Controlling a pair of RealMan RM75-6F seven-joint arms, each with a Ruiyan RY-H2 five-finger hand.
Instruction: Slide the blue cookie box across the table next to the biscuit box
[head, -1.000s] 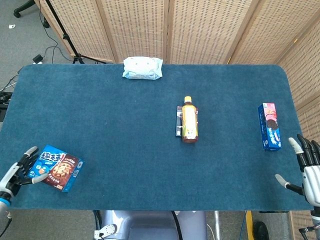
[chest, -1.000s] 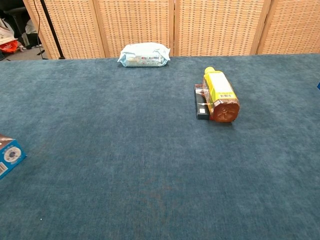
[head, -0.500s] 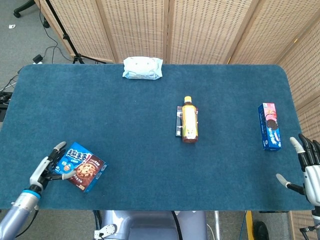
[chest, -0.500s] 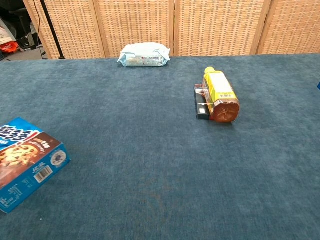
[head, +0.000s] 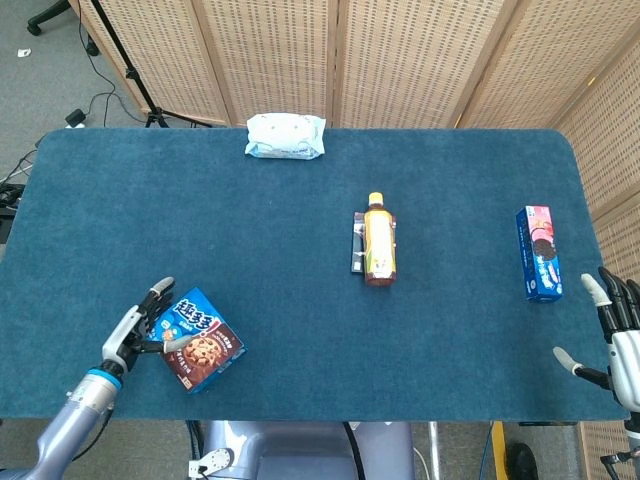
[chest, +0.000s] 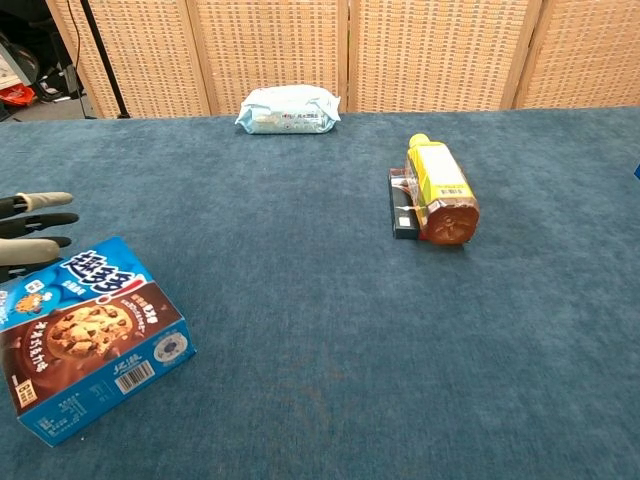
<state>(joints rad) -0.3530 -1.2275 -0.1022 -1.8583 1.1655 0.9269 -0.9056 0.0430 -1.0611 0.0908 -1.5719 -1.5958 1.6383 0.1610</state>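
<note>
A blue-carpeted table carried a blue cookie box near its front left edge, a white wipes pack at the back, a bottle on its side mid-table beside a dark flat packet, and a biscuit box far right.

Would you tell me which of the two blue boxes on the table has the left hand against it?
The chocolate-chip cookie box at the near left edge; the left hand touches it. The narrow biscuit box lies far right, untouched.
</note>
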